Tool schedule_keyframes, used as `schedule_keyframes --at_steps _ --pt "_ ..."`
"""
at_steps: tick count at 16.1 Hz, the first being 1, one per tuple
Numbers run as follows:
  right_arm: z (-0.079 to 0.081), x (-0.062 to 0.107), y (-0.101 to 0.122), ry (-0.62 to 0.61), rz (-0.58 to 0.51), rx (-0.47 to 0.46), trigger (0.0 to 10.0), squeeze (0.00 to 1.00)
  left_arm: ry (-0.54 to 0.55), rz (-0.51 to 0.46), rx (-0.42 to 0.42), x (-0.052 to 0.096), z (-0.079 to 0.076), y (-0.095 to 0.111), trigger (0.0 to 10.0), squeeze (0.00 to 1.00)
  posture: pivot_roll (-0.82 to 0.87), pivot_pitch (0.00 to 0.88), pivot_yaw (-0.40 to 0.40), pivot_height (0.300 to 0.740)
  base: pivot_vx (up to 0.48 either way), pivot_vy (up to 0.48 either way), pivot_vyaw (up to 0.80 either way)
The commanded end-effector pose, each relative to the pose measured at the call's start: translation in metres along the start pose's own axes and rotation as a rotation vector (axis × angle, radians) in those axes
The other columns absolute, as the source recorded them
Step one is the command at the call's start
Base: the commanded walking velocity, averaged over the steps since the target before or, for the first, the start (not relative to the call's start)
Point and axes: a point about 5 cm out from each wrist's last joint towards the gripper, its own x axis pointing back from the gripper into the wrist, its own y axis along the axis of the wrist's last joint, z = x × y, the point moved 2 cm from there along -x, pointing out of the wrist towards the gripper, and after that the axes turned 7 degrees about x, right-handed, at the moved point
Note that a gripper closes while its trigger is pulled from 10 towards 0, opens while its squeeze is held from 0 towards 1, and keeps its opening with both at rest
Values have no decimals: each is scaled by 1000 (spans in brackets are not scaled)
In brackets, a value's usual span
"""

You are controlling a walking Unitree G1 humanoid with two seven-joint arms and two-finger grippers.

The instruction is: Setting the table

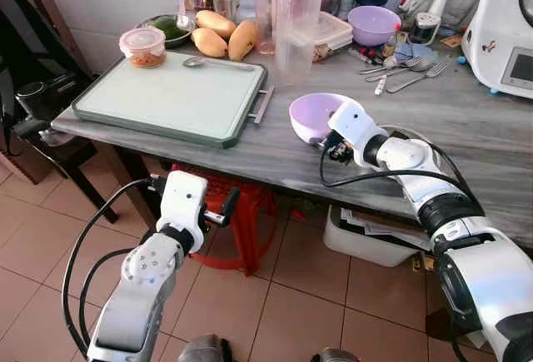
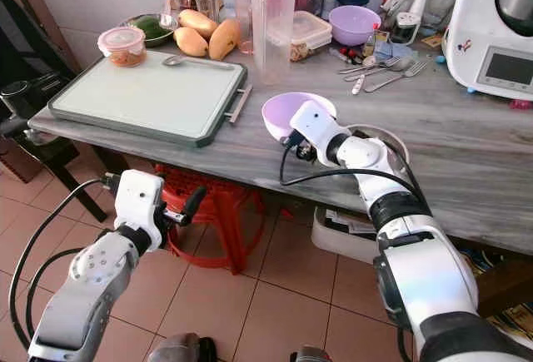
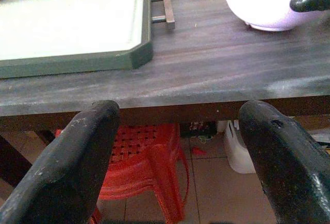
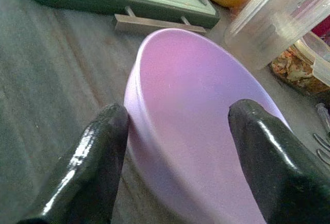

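Right wrist view: right end effector (image 4: 175, 162) straddles the lilac bowl (image 4: 206, 126), fingers spread, one inside and one outside the rim, likely ready to pinch.
Bowl: on the counter (image 1: 466, 121), touching the fingers.
Left end effector (image 3: 178, 157): spread, empty, in front of the counter edge; green tray (image 1: 166, 100) lies beyond it.

A grey stone table (image 1: 466, 121) stands against a white tiled wall (image 1: 100, 0). The floor (image 1: 300, 304) is of reddish-brown tiles. A red plastic stool (image 1: 241, 220) sits under the table, beside a dark chair (image 1: 33, 87).
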Motion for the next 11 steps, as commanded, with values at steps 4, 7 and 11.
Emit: schedule_keyframes --at_steps 4,7,11 --pt "-14 -1 19 -56 -74 0 10000 1000 -11 13 -9 -3 1 -2 10000 0 16 0 36 740 0 0 0" --pt "-14 -1 19 -56 -74 0 10000 1000 -11 13 -9 -3 1 -2 10000 0 16 0 36 740 0 0 0" --pt "-14 -1 19 -56 -74 0 10000 1000 -11 13 -9 -3 1 -2 10000 0 16 0 36 740 0 0 0"
